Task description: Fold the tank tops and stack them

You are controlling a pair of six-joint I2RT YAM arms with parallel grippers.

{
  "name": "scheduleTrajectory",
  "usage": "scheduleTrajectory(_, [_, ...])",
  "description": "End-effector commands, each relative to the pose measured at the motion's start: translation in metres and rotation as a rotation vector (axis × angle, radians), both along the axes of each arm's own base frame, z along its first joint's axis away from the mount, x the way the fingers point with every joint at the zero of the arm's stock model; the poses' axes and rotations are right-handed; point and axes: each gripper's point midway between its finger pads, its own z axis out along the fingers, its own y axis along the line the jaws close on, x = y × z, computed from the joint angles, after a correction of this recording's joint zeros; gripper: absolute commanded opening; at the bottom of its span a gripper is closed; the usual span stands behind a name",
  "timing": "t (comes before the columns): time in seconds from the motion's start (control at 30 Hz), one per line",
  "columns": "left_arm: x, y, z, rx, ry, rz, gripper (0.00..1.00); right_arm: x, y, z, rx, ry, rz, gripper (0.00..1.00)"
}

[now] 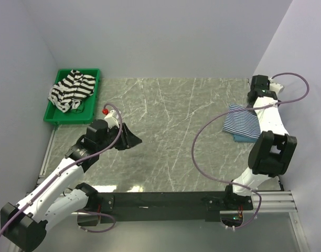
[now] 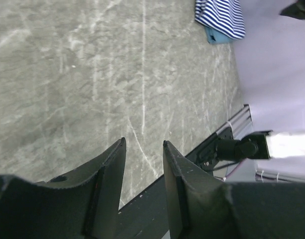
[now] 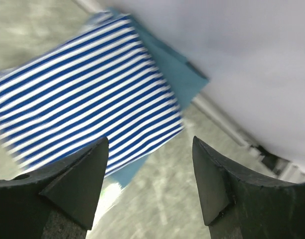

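Note:
A folded blue-and-white striped tank top lies on a folded teal-blue tank top at the table's right side, near the wall. In the right wrist view the striped top covers most of the teal one. My right gripper hangs open well above the stack's edge, with nothing between its fingers. The black-and-white striped tank top lies crumpled in the green tray at the back left. My left gripper hovers over bare table, jaws partly apart and empty; from it the stack shows far off.
The tray sits in the back-left corner against the left wall. The right wall stands close behind the stack. A black mounting rail runs along the near edge between the arm bases. The table top is grey marble pattern.

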Motion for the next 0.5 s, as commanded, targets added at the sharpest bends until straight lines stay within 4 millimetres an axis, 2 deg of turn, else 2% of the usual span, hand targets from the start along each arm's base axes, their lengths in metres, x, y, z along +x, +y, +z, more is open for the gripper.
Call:
scheduleTrajectory(0.0, [0.014,0.002,0.01,-0.021,-0.032,0.015,0.42,0.006,0.043,0.03,0.014,-0.156,0.034,0.75])
scheduleTrajectory(0.03, [0.018,0.004,0.006,-0.009,-0.017,0.033,0.42,0.013,0.074,0.035,0.019,-0.181,0.119,0.75])
scheduleTrajectory(0.1, [0.027,0.009,0.009,0.002,-0.005,0.073,0.42,0.014,0.109,0.031,0.059,-0.219,0.182,0.76])
scheduleTrajectory(0.13, [0.036,0.014,0.005,0.027,0.004,0.115,0.42,0.018,0.146,0.029,0.087,-0.24,0.257,0.77])
scheduleTrajectory(0.17, [0.045,0.017,0.016,0.022,-0.006,0.15,0.43,0.02,0.163,0.028,0.112,-0.267,0.283,0.77])
scheduleTrajectory(0.2, [0.05,0.022,0.015,0.042,0.014,0.185,0.44,0.017,0.185,0.023,0.149,-0.281,0.34,0.77])
scheduleTrajectory(0.23, [0.06,0.026,0.012,0.063,0.036,0.219,0.45,0.018,0.208,0.019,0.212,-0.305,0.376,0.77])
scheduleTrajectory(0.27, [0.077,0.038,0.026,0.071,0.008,0.301,0.46,0.016,0.239,0.012,0.253,-0.317,0.449,0.77])
scheduleTrajectory(0.3, [0.087,0.047,0.029,0.086,0.013,0.354,0.48,0.016,0.257,0.011,0.292,-0.332,0.499,0.77])
scheduleTrajectory(0.33, [0.099,0.055,0.021,0.112,0.048,0.399,0.49,0.014,0.272,0.009,0.327,-0.34,0.526,0.77])
scheduleTrajectory(0.37, [0.12,0.078,0.035,0.122,0.027,0.512,0.5,0.009,0.3,0.006,0.356,-0.342,0.603,0.77])
scheduleTrajectory(0.4, [0.132,0.093,0.038,0.132,0.031,0.581,0.52,0.007,0.311,0.005,0.365,-0.343,0.64,0.77])
scheduleTrajectory(0.43, [0.147,0.108,0.025,0.168,0.082,0.649,0.53,0.005,0.321,0.003,0.371,-0.34,0.664,0.77])
scheduleTrajectory(0.47, [0.169,0.139,0.042,0.163,0.058,0.762,0.59,0.001,0.335,0.0,0.408,-0.34,0.707,0.77])
